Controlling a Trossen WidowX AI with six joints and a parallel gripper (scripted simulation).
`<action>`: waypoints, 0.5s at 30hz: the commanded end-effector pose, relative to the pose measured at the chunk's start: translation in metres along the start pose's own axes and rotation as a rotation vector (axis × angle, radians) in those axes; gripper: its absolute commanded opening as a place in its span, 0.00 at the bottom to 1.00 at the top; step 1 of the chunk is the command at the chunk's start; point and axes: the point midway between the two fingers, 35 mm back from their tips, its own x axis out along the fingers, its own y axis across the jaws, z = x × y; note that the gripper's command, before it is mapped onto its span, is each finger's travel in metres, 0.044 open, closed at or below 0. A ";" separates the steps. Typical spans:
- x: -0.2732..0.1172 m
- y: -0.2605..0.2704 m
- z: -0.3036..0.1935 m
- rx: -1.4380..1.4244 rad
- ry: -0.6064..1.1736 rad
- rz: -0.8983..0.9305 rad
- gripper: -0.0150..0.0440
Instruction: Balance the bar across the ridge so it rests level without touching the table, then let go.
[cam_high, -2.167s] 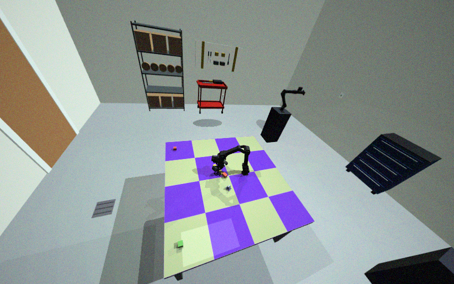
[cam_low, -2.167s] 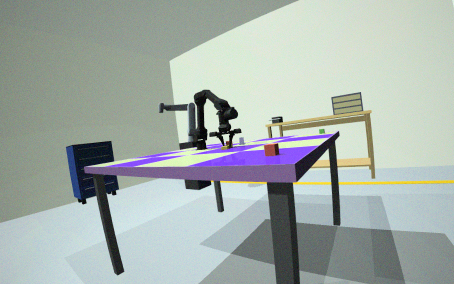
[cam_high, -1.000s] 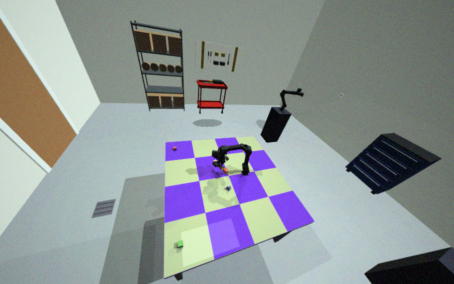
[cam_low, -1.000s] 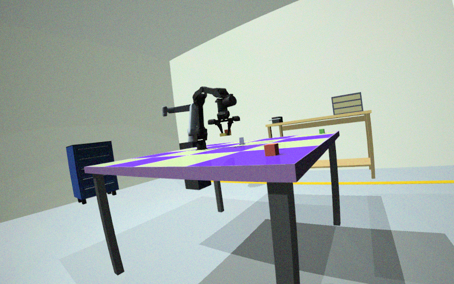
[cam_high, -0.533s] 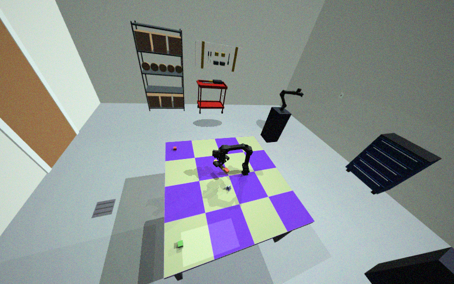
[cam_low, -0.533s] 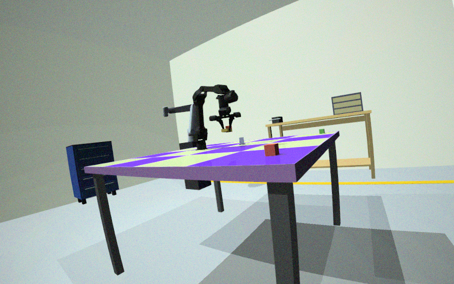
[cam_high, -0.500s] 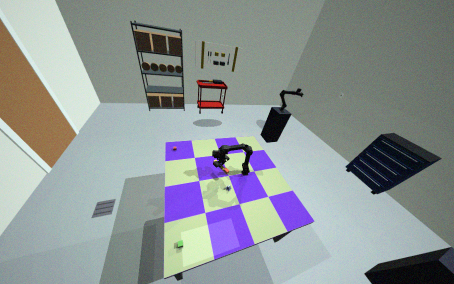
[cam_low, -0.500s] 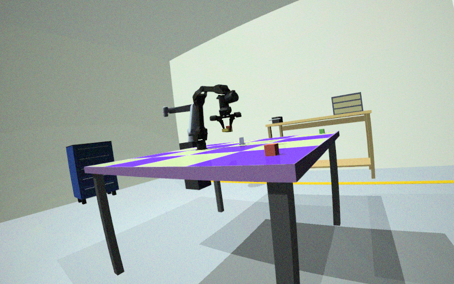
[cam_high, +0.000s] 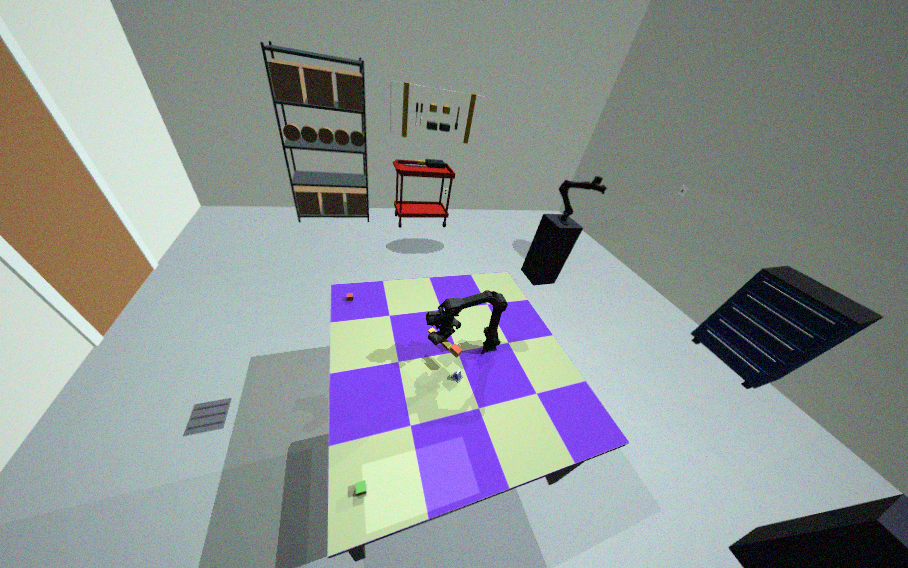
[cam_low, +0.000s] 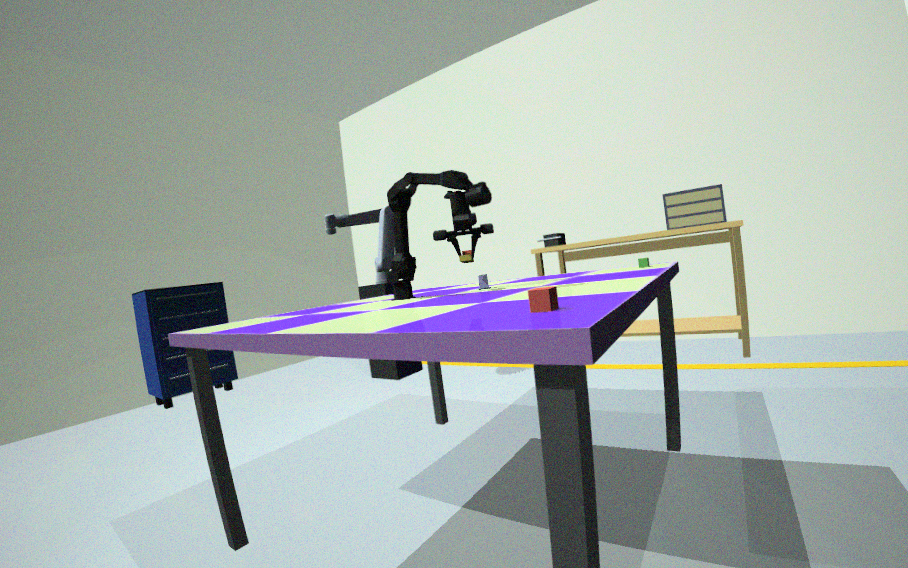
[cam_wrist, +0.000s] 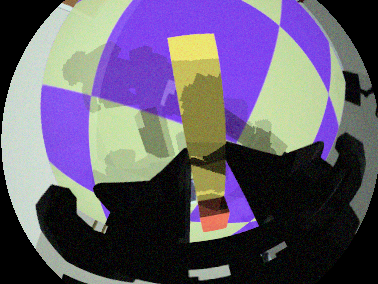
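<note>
Checkered table (cam_high: 374, 401) mid-frame: jaws clamped on yellow bar (cam_wrist: 200, 120), held aloft; placing on small grey ridge (cam_high: 456, 375) remains.

Red cube (cam_low: 543, 298) sitting near table's (cam_low: 401, 338) front corner; green cube (cam_low: 643, 262) resting at its far corner. Blue drawer cabinet (cam_low: 182, 334) standing beyond the table.

The purple-and-cream chequered table top (cam_low: 374, 320) looks smooth and faintly glossy, like painted board. The long yellow bar with an orange-red end (cam_wrist: 200, 120) seems matt, possibly plastic, though shadow covers much of it. The black parallel-jaw gripper (cam_wrist: 200, 219) clamped on it looks like dull, unpolished plastic or coated metal.
</note>
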 end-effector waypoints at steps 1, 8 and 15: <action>0.000 0.007 -0.014 -0.011 0.002 0.000 0.25; -0.001 0.018 -0.039 -0.040 0.004 0.002 0.25; -0.001 0.028 -0.065 -0.069 0.006 0.003 0.25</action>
